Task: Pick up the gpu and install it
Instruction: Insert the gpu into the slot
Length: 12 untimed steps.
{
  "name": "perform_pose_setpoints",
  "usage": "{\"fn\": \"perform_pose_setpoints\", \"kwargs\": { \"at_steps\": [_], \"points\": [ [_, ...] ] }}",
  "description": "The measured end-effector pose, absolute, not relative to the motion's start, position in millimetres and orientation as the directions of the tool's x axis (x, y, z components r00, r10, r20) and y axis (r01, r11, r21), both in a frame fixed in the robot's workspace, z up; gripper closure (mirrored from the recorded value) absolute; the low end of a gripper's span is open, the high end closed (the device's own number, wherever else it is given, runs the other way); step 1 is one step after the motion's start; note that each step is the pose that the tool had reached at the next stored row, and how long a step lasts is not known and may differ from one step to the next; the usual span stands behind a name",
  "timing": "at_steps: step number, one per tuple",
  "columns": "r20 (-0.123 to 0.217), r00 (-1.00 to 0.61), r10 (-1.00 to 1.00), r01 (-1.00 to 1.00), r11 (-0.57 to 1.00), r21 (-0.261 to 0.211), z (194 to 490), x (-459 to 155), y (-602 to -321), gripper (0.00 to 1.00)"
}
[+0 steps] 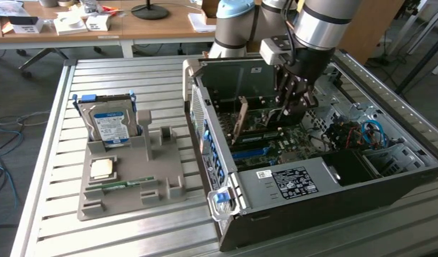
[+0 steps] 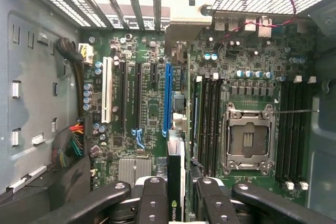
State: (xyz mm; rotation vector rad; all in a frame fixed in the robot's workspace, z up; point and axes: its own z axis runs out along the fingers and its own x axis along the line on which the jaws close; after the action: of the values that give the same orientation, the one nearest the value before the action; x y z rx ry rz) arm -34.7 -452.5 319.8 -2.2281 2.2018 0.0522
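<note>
Your arm (image 1: pixel 319 21) reaches down into the open metal computer case (image 1: pixel 333 187) | claw (image 1: pixel 293 104) clamped on the thin flat black gpu (image 2: pixel 175 166), edge-on above green motherboard (image 2: pixel 142 77).

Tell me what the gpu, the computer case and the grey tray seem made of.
gpu: black matte circuit board, likely fibreglass, by its thin printed edge; computer case: grey sheet metal, by punched slots; grey tray: matte plastic, probably moulded, by uniform blocky shapes.
</note>
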Motion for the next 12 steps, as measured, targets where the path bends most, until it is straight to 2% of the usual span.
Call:
{"fn": "perform_pose_setpoints", "kwargs": {
  "at_steps": [12],
  "points": [
    [-0.030,0.012,-0.999,-1.000,-0.012,0.017,312.2,-36.8,-452.5,0.74]
  ]
}}
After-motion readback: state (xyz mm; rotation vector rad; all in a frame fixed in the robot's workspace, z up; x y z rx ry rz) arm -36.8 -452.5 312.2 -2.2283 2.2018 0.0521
